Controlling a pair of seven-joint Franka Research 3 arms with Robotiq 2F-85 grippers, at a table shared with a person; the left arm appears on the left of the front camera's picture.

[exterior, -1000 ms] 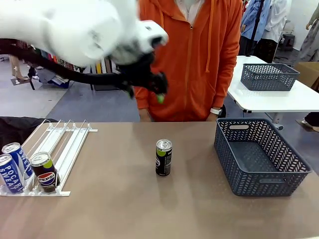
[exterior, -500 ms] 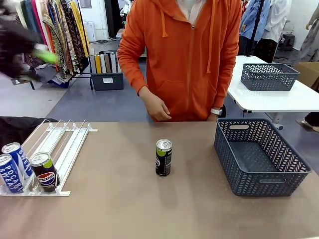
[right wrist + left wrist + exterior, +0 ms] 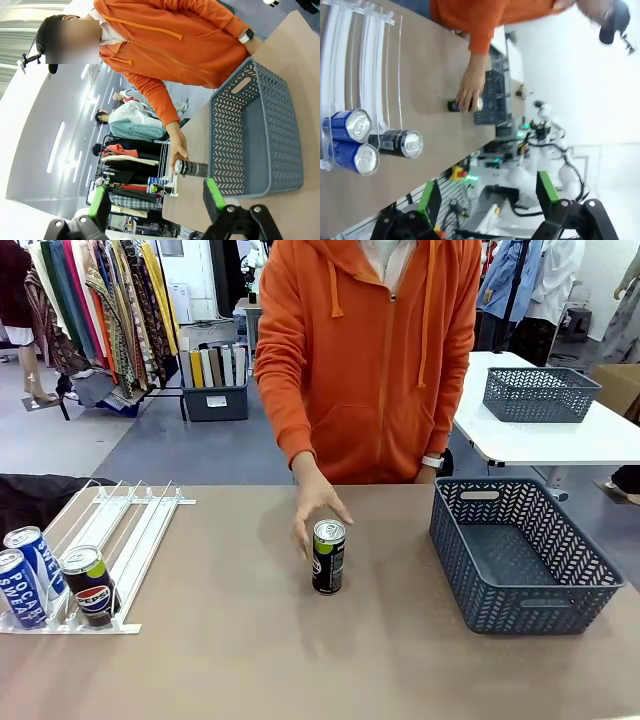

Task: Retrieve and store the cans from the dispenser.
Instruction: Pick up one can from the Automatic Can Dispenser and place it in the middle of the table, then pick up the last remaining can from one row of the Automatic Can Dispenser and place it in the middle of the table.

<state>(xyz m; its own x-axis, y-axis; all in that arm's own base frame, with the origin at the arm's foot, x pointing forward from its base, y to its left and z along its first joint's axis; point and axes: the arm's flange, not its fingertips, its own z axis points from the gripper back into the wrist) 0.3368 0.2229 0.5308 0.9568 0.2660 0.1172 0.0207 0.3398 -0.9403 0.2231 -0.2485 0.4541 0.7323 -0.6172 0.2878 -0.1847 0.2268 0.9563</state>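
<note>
Cans: two Pocari (image 3: 28, 570) and a Pepsi (image 3: 90, 585) stand at the low end of the dispenser (image 3: 140, 530), on the left of the bench (image 3: 250, 660). A black-green can (image 3: 328, 556) stands mid-bench with a person's hand (image 3: 315, 508) at its top. A grey basket (image 3: 520, 555) sits to the right. Empty, the left fingers (image 3: 547, 189) stand wide apart, and so do the right fingers (image 3: 212, 194).

1 second ago the left gripper (image 3: 489, 195) and its arm hung across the front view's 10 to 12 o'clock area. It has since swung off toward 9 o'clock. The person's hand (image 3: 318, 510), half a second ago at the table's (image 3: 230, 640) 12 o'clock edge, has reached down to the black-and-green can (image 3: 328, 558), with its fingers at the can's 11 o'clock side by the rim.
</note>
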